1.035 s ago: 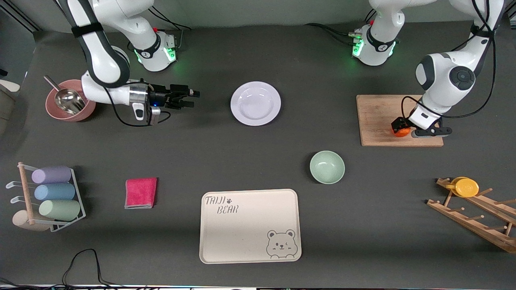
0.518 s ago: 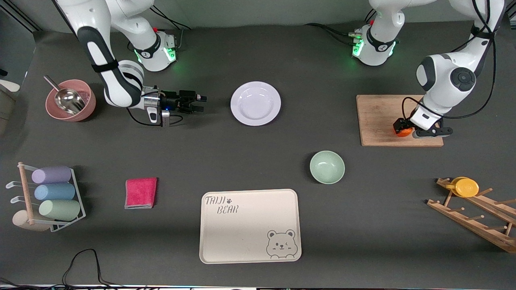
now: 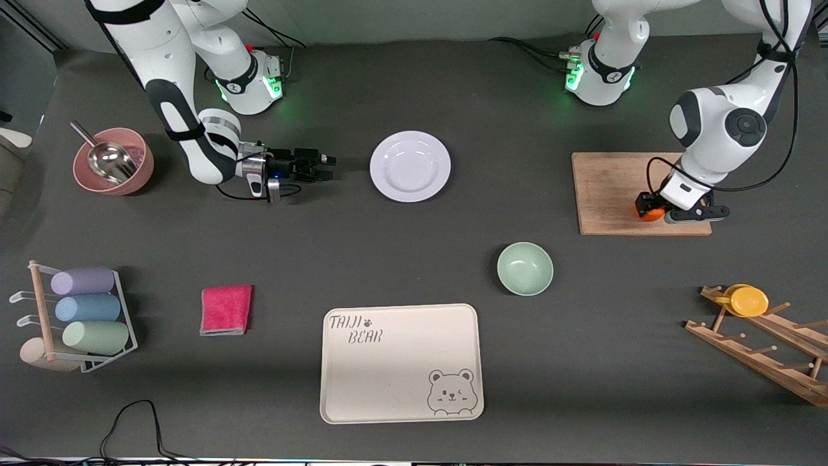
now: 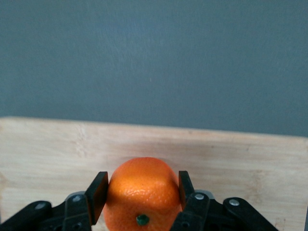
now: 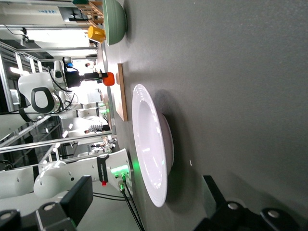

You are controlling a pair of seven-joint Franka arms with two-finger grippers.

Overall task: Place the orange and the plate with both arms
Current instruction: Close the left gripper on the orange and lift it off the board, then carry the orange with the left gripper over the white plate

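The orange [image 3: 648, 216] sits on a wooden cutting board [image 3: 605, 188] at the left arm's end of the table. My left gripper [image 3: 652, 210] is down on it. In the left wrist view both pads press the orange's [image 4: 142, 197] sides, so my left gripper [image 4: 142, 185] is shut on it. The white plate [image 3: 410, 166] lies flat mid-table. My right gripper [image 3: 321, 166] lies low and level, open, pointing at the plate's rim with a gap between. The right wrist view shows the plate [image 5: 149, 139] edge-on ahead of my open right gripper [image 5: 144, 195].
A pale green bowl [image 3: 524, 268] and a cream bear tray [image 3: 401, 362] lie nearer the camera than the plate. A pink cloth [image 3: 226, 310], a cup rack [image 3: 77, 317], a pink bowl with a scoop [image 3: 113, 162], and a wooden rack with a yellow cup [image 3: 750, 301] stand around.
My right gripper has moved along the table toward the plate and sunk lower. My left gripper stays around the orange, shifted slightly toward the left arm's end.
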